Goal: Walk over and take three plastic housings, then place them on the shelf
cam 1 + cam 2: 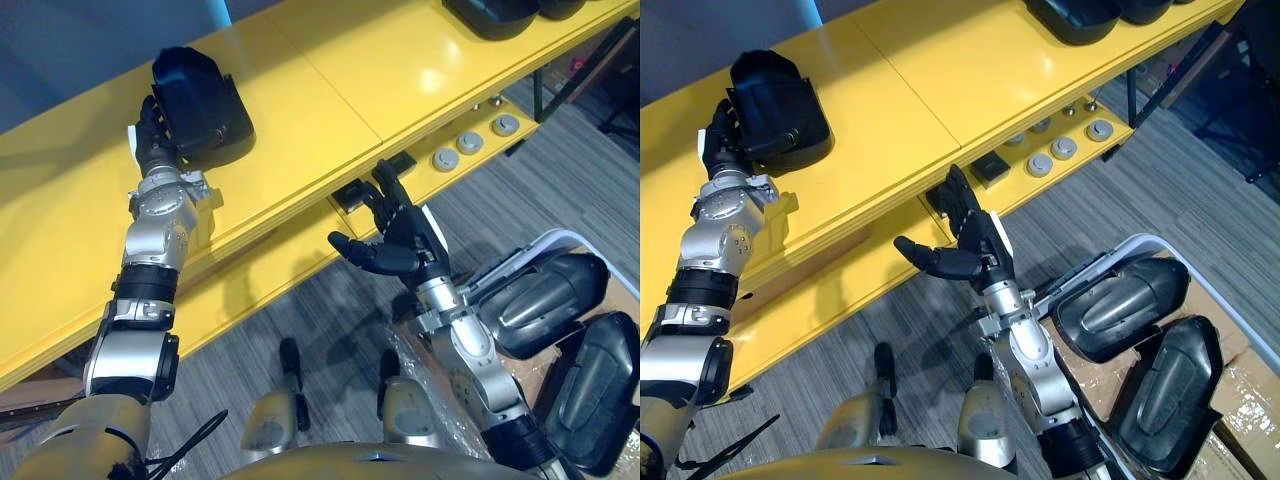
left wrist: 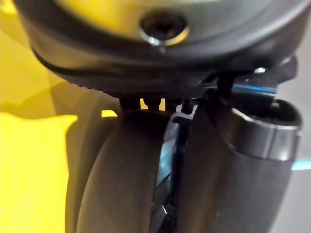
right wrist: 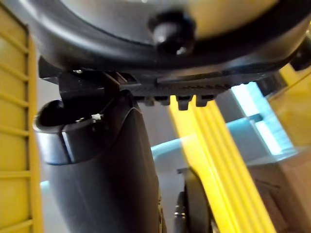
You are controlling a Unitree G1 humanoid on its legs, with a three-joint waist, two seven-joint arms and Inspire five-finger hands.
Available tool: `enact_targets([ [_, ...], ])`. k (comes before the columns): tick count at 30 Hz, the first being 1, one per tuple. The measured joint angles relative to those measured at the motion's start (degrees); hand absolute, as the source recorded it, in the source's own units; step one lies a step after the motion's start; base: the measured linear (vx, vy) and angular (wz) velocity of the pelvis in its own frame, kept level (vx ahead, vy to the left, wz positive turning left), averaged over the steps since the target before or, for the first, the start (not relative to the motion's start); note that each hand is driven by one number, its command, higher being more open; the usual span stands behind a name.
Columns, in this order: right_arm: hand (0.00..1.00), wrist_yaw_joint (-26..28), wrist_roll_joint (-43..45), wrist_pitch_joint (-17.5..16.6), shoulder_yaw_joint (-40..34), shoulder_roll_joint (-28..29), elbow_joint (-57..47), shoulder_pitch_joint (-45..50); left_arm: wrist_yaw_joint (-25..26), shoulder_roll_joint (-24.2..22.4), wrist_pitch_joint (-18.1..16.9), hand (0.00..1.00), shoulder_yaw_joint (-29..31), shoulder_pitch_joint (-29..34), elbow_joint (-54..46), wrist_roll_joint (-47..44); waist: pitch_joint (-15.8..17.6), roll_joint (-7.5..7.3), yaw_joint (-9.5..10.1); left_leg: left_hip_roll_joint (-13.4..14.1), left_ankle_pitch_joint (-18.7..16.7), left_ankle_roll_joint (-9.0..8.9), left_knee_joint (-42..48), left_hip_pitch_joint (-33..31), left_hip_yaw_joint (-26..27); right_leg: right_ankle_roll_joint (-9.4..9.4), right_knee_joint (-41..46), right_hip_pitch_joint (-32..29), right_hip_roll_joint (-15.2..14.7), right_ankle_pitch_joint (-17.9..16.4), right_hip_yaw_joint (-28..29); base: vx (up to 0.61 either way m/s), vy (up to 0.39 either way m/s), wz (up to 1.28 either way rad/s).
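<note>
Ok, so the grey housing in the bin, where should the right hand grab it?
Probably its long edge facing the yellow shelf, coming down from above with the open right hand. The grey housing lies tilted in the white bin, that edge raised and free, while the darker housing crowds its near side.

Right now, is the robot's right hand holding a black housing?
No, its right hand is open and empty in front of the yellow shelf; the left hand is open beside the plastic housing.
</note>
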Motion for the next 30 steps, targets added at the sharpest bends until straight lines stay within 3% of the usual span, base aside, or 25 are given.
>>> enact_targets([
  [8, 1.00, 0.55, 0.18, 0.01, 0.39, 0.13, 0.64, -6.80, -1.43, -0.08, 0.15, 1.00, -0.81, 3.49, 0.54, 1.02, -2.93, 0.00, 0.95, 0.01, -0.33, -0.14, 0.01, 1.72, -1.84, 0.33, -2.59, 3.94, 0.14, 0.31, -1.86, 0.02, -0.004, 0.09],
  [14, 1.00, 1.26, -0.49, 0.61, 6.35, 0.12, 6.29, -14.62, -1.36, -0.08, 0.46, 1.00, 0.25, 7.88, -3.67, 1.21, -4.35, 0.17, 4.42, -0.19, -0.18, -0.17, 0.02, 1.68, -4.20, 0.29, -3.37, 5.72, 0.21, 0.34, -4.06, 0.01, -0.010, 0.18],
  [17, 1.00, 1.64, -2.57, 1.45, 9.34, 0.83, 7.92, -18.50, -1.82, -0.08, 0.42, 1.00, 4.24, 11.85, -10.29, 1.49, -4.45, 0.27, 6.38, -0.81, 0.03, -0.16, 0.03, 1.66, -5.56, 0.12, -3.51, 6.57, 0.21, 0.17, -5.72, 0.01, -0.018, 0.26],
  [24, 1.00, 1.19, -2.57, 1.88, 11.01, 5.00, 12.29, -26.28, -2.41, -0.21, -0.23, 1.00, 6.65, 18.44, -21.32, 1.80, -4.85, 0.34, 9.01, -1.46, 0.11, -0.39, 0.01, 1.60, -8.65, -0.25, -3.73, 8.56, -0.04, -0.14, -9.03, -0.01, -0.010, 0.24],
  [30, 1.00, -0.92, -2.50, 1.91, 12.47, 10.48, 18.52, -28.10, -3.24, -6.60, -7.73, 1.00, 7.13, 27.60, -34.17, 1.36, -5.30, 0.42, 11.14, -1.79, 0.52, -0.72, -0.02, 1.55, -11.22, -0.65, -3.56, 9.96, -0.12, -0.81, -11.59, -0.03, -0.028, 0.22],
])
